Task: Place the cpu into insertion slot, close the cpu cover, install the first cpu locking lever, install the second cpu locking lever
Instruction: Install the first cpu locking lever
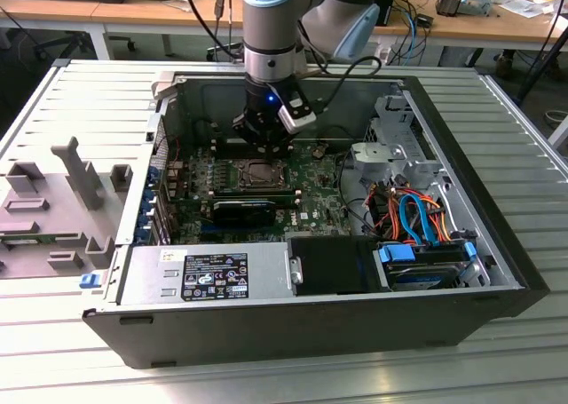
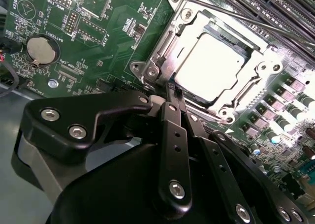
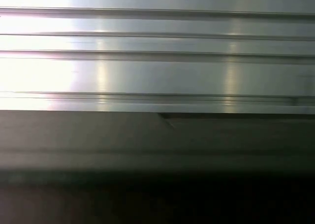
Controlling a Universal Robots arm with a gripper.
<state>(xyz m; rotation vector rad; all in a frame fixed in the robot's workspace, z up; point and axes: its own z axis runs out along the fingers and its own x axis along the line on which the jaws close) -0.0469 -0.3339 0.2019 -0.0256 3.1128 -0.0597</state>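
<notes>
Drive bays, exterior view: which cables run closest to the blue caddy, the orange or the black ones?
The orange cables: they loop down right above the blue caddy; the black cables sit nearer the motherboard.

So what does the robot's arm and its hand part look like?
The arm is a thick silver-grey tube with pale blue caps at its joints. A black cable loops beside it. Its gripper is black, with a small blue light glowing above it. In the second wrist view the gripper shows matte black metal links held by shiny silver screws.
</notes>
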